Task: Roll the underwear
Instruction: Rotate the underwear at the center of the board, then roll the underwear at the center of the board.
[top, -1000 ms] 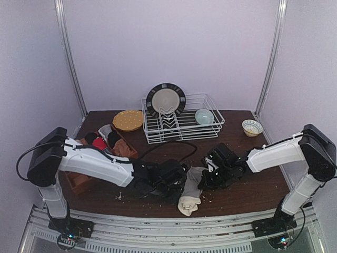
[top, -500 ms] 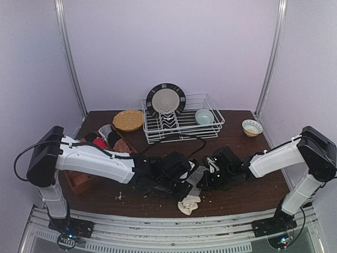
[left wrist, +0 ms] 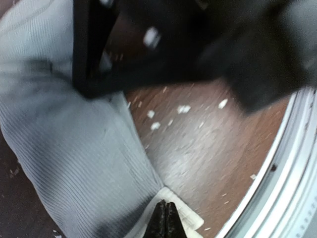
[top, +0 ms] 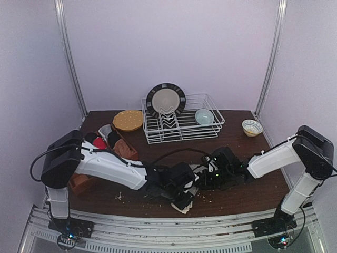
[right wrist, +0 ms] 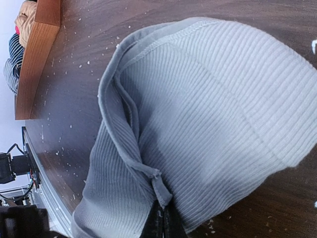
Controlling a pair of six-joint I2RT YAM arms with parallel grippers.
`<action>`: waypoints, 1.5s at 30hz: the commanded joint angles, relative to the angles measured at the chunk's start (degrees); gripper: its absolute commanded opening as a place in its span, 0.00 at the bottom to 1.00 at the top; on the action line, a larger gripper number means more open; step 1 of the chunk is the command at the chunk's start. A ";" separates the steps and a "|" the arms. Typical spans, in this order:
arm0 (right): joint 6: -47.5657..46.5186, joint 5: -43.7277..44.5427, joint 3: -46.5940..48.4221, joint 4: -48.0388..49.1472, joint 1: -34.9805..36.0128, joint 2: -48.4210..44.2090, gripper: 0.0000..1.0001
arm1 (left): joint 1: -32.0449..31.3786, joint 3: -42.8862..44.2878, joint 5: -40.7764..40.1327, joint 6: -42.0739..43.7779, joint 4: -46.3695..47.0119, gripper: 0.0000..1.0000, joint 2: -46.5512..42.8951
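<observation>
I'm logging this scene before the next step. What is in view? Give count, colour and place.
grey underwear: one, grey-beige ribbed, front centre of table
other garments: several, red, black, striped, orange-brown, in the tray
tray: one, brown wood, table left
dish rack: one, white wire, table back
plate: one, cream with black rim, upright in rack
pale bowl: one, light blue, in rack
small bowl: one, patterned cream, back right
flat dish: one, yellow, back left
table: one, dark brown, crumb-speckled
left arm: white and black, jaws shut on grey underwear
right arm: white and black, jaws shut on grey underwear
</observation>
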 commanded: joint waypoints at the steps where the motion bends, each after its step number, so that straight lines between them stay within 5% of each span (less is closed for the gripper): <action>1: 0.48 1.46 -2.00 -5.44 -0.28 2.98 0.00 | -0.05 -5.92 -0.37 -2.50 4.37 0.00 -0.14; 8: 0.96 -0.09 -1.90 -5.13 -0.27 2.79 0.03 | 0.39 -10.79 0.19 -4.08 8.97 0.00 -0.49; 12: 0.42 0.07 1.24 -10.29 -0.26 -3.17 0.38 | 0.39 -10.46 0.31 -3.21 8.77 0.00 -0.98; 15: -1.48 2.19 4.72 -15.89 -0.28 -7.81 0.44 | 0.39 -10.67 0.22 -2.87 9.18 0.00 -1.46; 19: -3.66 3.31 9.25 -18.46 -0.52 -7.43 0.41 | 0.44 -11.03 0.28 -2.88 9.99 0.00 -1.49; 27: 0.32 -5.18 12.82 -9.99 -0.84 2.79 0.18 | 0.39 -11.46 -0.11 -3.33 10.08 0.00 -2.08; 34: 0.01 -4.75 11.18 -7.81 -1.81 9.28 0.11 | 0.38 -11.90 -0.80 -2.93 9.56 0.00 -4.83; 40: -1.13 -4.18 8.49 -7.12 -2.48 6.97 0.11 | 0.30 -11.16 0.51 -1.28 7.79 0.01 -8.99; 45: -3.73 -4.95 8.99 -10.01 -2.35 3.02 0.22 | 0.01 -10.25 2.41 0.55 5.73 0.22 -13.13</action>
